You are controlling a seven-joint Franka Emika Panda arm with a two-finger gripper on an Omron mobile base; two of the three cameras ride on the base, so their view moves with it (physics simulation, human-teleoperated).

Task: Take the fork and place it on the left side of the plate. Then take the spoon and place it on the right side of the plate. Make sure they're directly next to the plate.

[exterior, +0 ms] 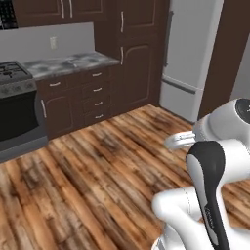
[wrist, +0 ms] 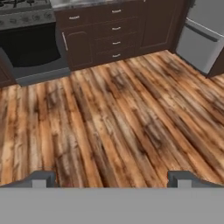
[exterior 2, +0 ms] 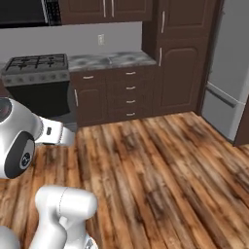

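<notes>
A wood floor stretches toward dark cabinets at twelve o'clock. Our fingers stand wide, empty; we should first locate the cutlery.

The black-fronted stove at nine o'clock is cut by the left base view's edge; the tall grey-white refrigerator at three o'clock runs off the right base view.

White arm above wooden floor, dark cabinets beyond.
</notes>
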